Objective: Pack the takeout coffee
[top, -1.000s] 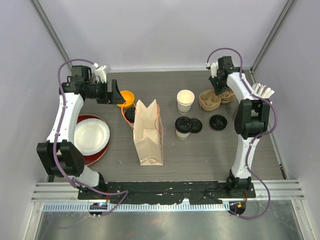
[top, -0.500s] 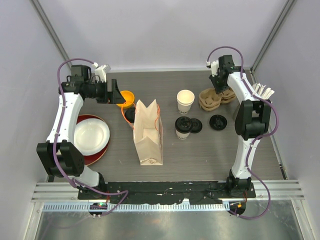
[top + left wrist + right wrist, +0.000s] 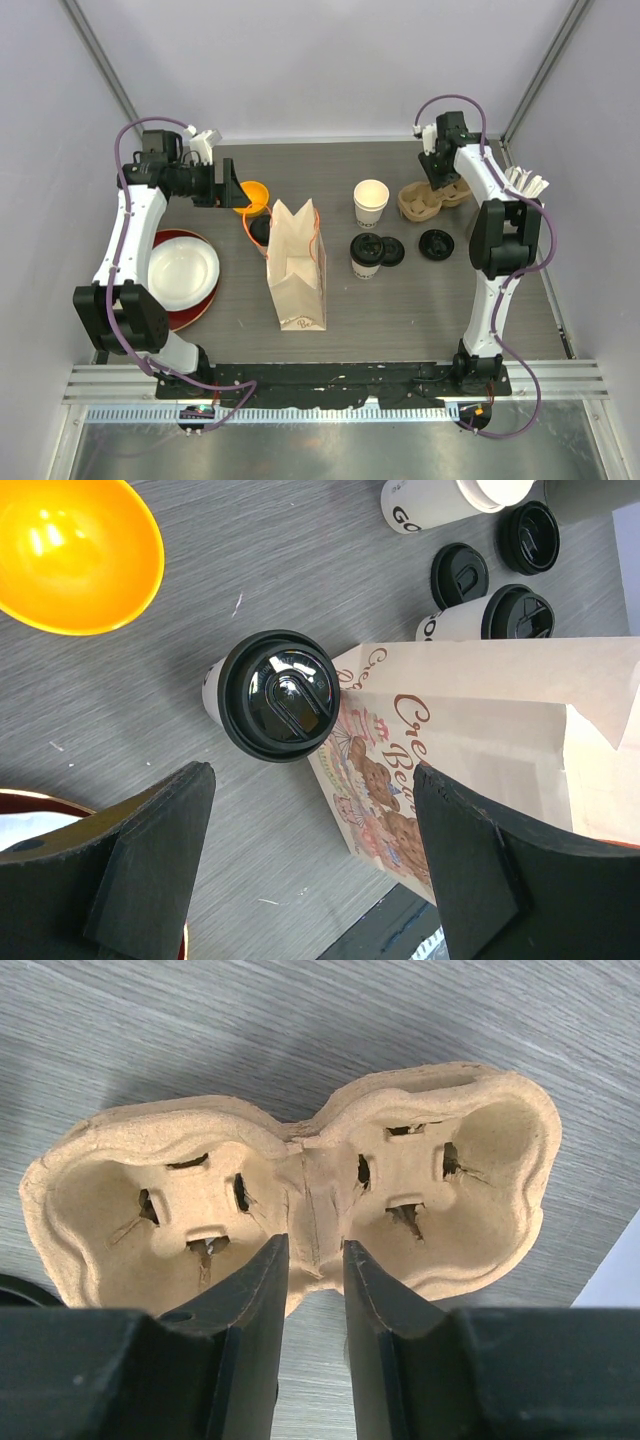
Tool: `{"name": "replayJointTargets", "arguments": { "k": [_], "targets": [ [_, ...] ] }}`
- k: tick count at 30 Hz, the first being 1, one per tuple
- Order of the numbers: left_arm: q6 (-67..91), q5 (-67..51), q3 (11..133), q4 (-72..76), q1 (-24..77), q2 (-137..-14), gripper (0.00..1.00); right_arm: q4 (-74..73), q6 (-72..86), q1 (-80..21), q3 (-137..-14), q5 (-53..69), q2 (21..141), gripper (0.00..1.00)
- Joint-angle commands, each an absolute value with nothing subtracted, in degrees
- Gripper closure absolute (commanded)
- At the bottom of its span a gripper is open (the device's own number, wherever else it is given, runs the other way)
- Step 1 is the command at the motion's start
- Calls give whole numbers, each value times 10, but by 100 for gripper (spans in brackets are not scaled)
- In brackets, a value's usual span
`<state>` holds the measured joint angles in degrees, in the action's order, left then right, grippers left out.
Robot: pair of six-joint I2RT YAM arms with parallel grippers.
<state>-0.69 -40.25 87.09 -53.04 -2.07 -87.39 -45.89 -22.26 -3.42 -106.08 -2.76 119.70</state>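
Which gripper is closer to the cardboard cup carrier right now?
Right. The right gripper straddles the centre ridge of the cup carrier; the left gripper is across the table, above a lidded cup by the paper bag.

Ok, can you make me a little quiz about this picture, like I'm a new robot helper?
1. True or false: the left gripper is open.
2. Pick one. What is right under the right gripper? A) bowl B) carrier C) plate
3. How many lids lie loose on the table, not on any cup?

Key: 1 true. 2 B. 3 two.
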Motion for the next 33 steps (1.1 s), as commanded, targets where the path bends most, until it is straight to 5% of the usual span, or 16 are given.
{"name": "replayJointTargets", "arguments": {
  "k": [1, 6, 10, 22, 30, 33],
  "targets": [
    [-17, -418, 894, -533, -25, -872, 16, -473, -215, -37, -1083, -40, 1206, 63],
    [-18, -419, 893, -533, -25, -871, 16, -474, -214, -33, -1084, -40, 1220, 63],
    [-18, -419, 894, -532, -25, -871, 16, -473, -213, -33, -1082, -35, 1217, 88],
    [-18, -422, 895, -533, -25, -872, 16, -471, -219, -36, -1083, -61, 1188, 99],
    [-18, -423, 894, -534, -25, -871, 16, -466, -229, -42, -1082, -64, 1160, 99],
    [-18, -423, 895, -534, -25, -869, 15, -465, -229, -42, -1078, -62, 1158, 91]
  ]
}}
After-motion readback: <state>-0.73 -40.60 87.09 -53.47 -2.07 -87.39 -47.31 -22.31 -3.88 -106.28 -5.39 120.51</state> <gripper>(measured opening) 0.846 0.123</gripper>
